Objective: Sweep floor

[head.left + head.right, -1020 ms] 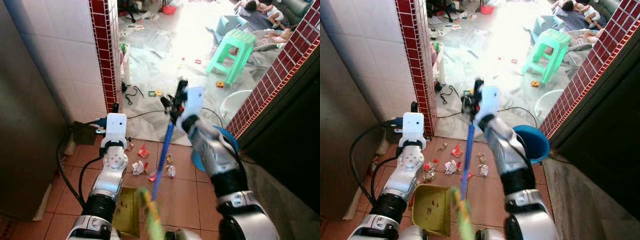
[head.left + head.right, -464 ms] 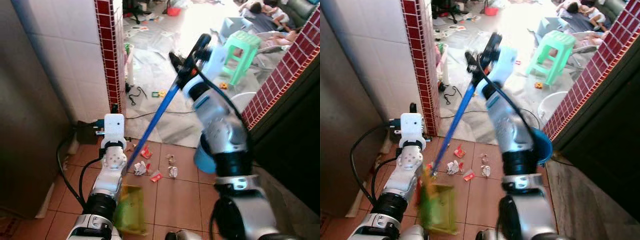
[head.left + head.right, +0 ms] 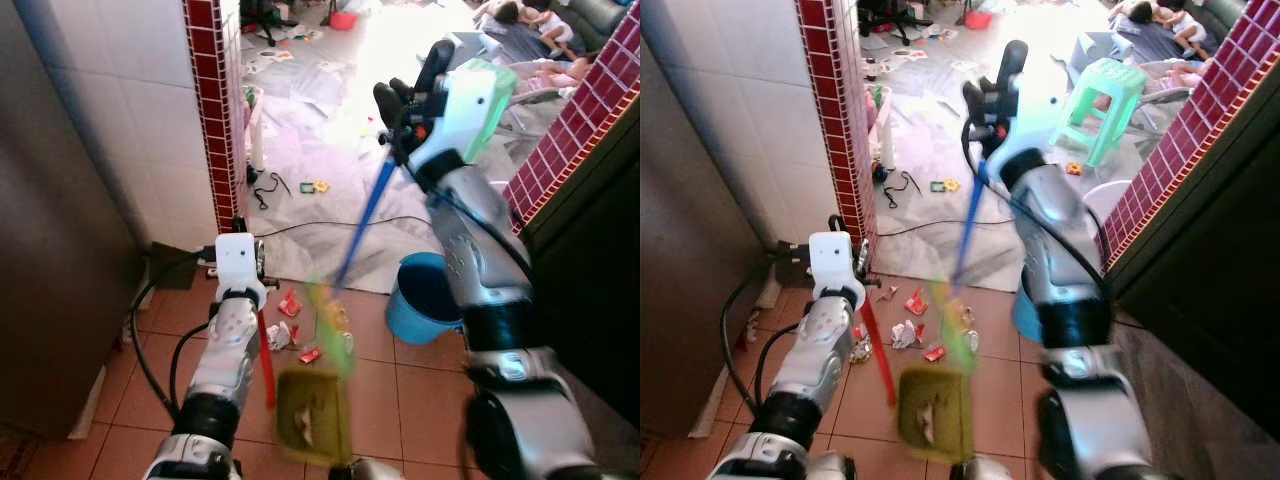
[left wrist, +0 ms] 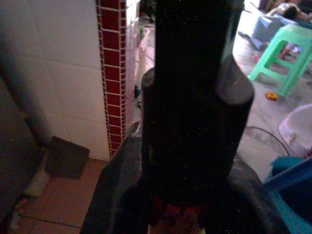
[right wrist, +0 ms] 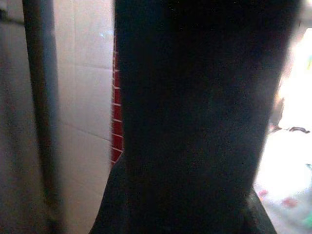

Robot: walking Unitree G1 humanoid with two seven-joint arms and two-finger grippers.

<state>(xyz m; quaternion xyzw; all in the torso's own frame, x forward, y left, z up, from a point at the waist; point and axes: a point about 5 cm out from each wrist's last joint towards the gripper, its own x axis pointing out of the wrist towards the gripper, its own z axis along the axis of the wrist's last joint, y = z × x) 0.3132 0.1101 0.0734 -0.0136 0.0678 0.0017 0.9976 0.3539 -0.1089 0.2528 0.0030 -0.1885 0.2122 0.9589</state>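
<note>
The right gripper point(image 3: 400, 100) was raised high, its jaws clenched on the upper end of the blue broom handle point(image 3: 362, 220). From those jaws the handle slanted down and toward the robot to a blurred green broom head point(image 3: 328, 320), which hung just above the dustpan point(image 3: 312, 418).

The left gripper point(image 3: 258, 268) sat low, well below the right jaws, its jaws grasping the red dustpan handle point(image 3: 266, 355). That handle ran down from the left jaws to the olive-yellow dustpan, which rested on the terracotta tiled floor point(image 3: 380, 400) with a few scraps inside.

Crumpled paper and red wrappers point(image 3: 290, 303) lay on the tiles just beyond the dustpan, beneath the left jaws. A blue bucket point(image 3: 420, 300) stood on the floor below the right jaws. A red-tiled wall edge point(image 3: 205, 110) rose beside the left jaws. A green stool point(image 3: 1102, 100) stood far beyond the right jaws.
</note>
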